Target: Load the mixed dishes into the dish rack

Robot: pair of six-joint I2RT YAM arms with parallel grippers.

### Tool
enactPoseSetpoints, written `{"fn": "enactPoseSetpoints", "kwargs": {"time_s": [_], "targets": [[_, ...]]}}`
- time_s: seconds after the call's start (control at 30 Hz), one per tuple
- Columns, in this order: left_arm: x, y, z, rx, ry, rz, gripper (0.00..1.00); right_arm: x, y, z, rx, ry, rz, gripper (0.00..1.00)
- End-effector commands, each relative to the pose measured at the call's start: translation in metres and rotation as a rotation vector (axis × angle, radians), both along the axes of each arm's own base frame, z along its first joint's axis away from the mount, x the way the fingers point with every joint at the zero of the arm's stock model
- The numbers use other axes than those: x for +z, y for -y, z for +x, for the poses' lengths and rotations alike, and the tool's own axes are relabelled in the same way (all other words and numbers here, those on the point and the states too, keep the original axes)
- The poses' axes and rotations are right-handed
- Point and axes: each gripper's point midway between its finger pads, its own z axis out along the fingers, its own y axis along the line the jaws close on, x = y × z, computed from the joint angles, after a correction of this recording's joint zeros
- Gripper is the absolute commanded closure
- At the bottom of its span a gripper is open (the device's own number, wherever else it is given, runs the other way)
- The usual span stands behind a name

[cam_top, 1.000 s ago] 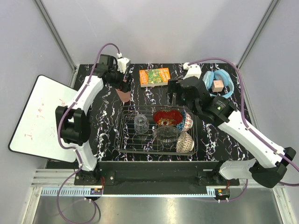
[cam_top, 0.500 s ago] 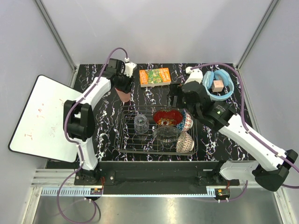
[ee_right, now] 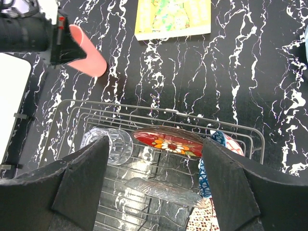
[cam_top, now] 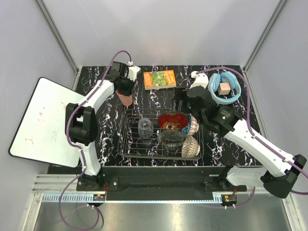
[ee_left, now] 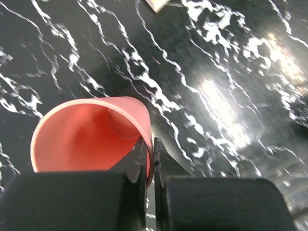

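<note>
Dishes are sitting in the dark wire dish rack (cam_top: 130, 145) at mid-desk: a clear glass tumbler (cam_top: 146, 127) at the left, a glossy red bowl (cam_top: 172, 120) standing on edge at the far side, a blue patterned bowl (cam_top: 193, 126) just right of it, a clear glass bowl (cam_top: 171, 138) in the middle and a beige patterned bowl (cam_top: 191, 147) at the near right. The left pincer (ee_left: 150, 161) is clamping the wall of the salmon-pink cup (ee_left: 86, 134), one finger inside the rim and one outside. The cup is tilting over the black marbled desk (cam_top: 113, 120), just beyond the rack's far left corner. The right pincer (ee_right: 156, 192) is hovering above the rack with its fingers spread wide, gripping nothing.
</note>
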Motion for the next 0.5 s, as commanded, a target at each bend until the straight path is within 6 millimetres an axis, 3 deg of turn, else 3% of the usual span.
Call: {"fn": "enactPoseSetpoints", "kwargs": {"time_s": [0.0, 0.1, 0.13, 0.17, 0.2, 0.23, 0.27, 0.3, 0.33, 0.37, 0.4, 0.43, 0.47], "targets": [[0.081, 0.013, -0.024, -0.055, 0.091, -0.152, 1.0, 0.01, -0.005, 0.008, -0.017, 0.04, 0.055, 0.15], [0.163, 0.021, -0.061, -0.092, 0.144, -0.349, 1.0, 0.011, -0.014, 0.01, 0.018, 0.017, 0.137, 0.11], [0.182, 0.022, -0.073, -0.109, 0.144, -0.418, 1.0, 0.014, -0.013, 0.013, 0.019, 0.016, 0.173, 0.02], [0.2, 0.023, -0.085, -0.129, 0.141, -0.492, 1.0, 0.011, -0.022, 0.008, 0.069, -0.016, 0.231, 0.0], [0.233, 0.023, -0.111, -0.174, 0.12, -0.64, 1.0, 0.03, -0.026, 0.009, 0.096, 0.031, 0.314, 0.0], [0.25, 0.024, -0.122, -0.203, 0.118, -0.716, 1.0, 0.037, -0.03, 0.007, 0.128, 0.044, 0.37, 0.0], [0.258, 0.023, -0.133, -0.229, 0.086, -0.789, 1.0, 0.03, -0.035, 0.003, 0.173, 0.014, 0.441, 0.0], [0.279, 0.024, -0.161, -0.292, -0.004, -0.927, 1.0, 0.055, -0.038, 0.0, 0.208, 0.081, 0.533, 0.0], [0.294, 0.021, -0.166, -0.345, 0.029, -0.966, 1.0, 0.058, -0.04, -0.002, 0.227, 0.087, 0.576, 0.0], [0.287, 0.021, -0.173, -0.36, -0.033, -1.017, 1.0, 0.052, -0.047, -0.008, 0.269, 0.054, 0.632, 0.0], [0.298, 0.023, -0.197, -0.369, -0.179, -1.104, 1.0, 0.074, -0.052, -0.011, 0.32, 0.124, 0.71, 0.0], [0.309, 0.023, -0.2, -0.455, -0.092, -1.09, 1.0, 0.08, -0.057, -0.016, 0.363, 0.138, 0.757, 0.0], [0.295, 0.025, -0.205, -0.441, -0.155, -1.118, 1.0, 0.069, -0.065, -0.024, 0.407, 0.091, 0.812, 0.0]]}}
